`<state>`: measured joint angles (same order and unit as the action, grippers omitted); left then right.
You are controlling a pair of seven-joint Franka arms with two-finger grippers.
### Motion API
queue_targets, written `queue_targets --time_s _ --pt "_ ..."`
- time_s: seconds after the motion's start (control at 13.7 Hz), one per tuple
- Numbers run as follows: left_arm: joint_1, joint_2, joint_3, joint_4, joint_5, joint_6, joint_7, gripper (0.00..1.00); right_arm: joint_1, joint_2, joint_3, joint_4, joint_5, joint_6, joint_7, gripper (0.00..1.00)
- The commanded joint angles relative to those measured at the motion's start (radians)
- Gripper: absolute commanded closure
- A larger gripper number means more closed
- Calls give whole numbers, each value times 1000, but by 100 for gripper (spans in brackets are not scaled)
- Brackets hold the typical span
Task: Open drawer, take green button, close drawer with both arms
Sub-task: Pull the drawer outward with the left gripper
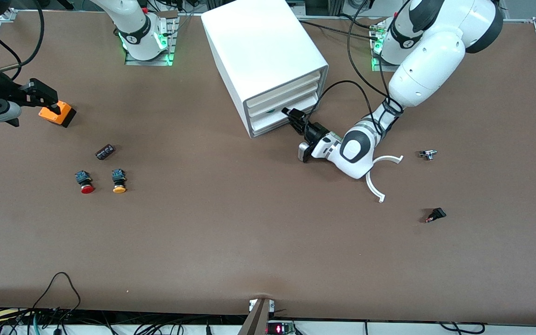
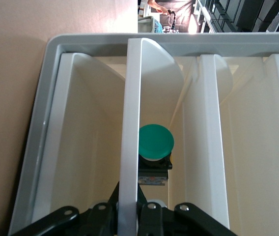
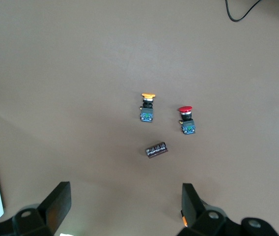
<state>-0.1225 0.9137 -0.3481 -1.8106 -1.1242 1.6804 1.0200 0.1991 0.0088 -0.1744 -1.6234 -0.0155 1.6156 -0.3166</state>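
Note:
The white cabinet [image 1: 258, 46] stands at the table's middle, near the arms' bases. My left gripper [image 1: 292, 115] is shut on the front lip of one of the lower drawers [image 1: 275, 116], which stands slightly out. In the left wrist view the fingers [image 2: 152, 216] pinch the white drawer front [image 2: 134, 123]. The green button [image 2: 155, 141] sits inside that drawer and shows as a green spot [image 1: 271, 111] in the front view. My right gripper [image 1: 44, 100] is open and empty high over the table; its fingers [image 3: 58, 201] stand wide apart.
A red-capped button [image 1: 86, 182], a yellow-orange-capped button [image 1: 119, 181] and a dark cylinder [image 1: 105, 151] lie near the right gripper. Beside the left arm lie white curved pieces [image 1: 379, 181], a small metal part [image 1: 428, 154] and a small black part [image 1: 435, 215].

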Motion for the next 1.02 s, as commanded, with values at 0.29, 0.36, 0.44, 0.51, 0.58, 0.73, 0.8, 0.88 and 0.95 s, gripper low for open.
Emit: queue_targets --time_s 0.29,0.36,0.44,0.51,0.58,0.73,0.8,0.88,0.95 --pt "20 22 35 56 -74 -5 -32 92 -7 52 4 49 -8 -5 14 0" --pt "30 22 37 59 -74 -5 -53 91 -7 56 4 59 -7 -5 14 0" --pt "35 22 37 62 -80 -5 -66 91 -6 56 4 60 -6 -3 14 0" --pt "37 22 50 88 -85 -5 -77 91 -7 57 4 60 -3 -3 14 0" --pt "35 22 73 99 -85 -7 -90 91 -7 57 4 60 0 -3 13 0" --pt "46 22 80 102 -85 -8 -95 91 -4 97 4 60 2 35 7 0" --pt "50 22 81 102 -85 -7 -95 91 -3 102 4 60 5 43 -1 0" --pt "53 22 93 103 -85 -7 -95 91 -6 103 4 60 9 43 -2 0" --pt "53 22 106 112 -85 -8 -95 91 -7 109 4 60 23 43 -4 0"
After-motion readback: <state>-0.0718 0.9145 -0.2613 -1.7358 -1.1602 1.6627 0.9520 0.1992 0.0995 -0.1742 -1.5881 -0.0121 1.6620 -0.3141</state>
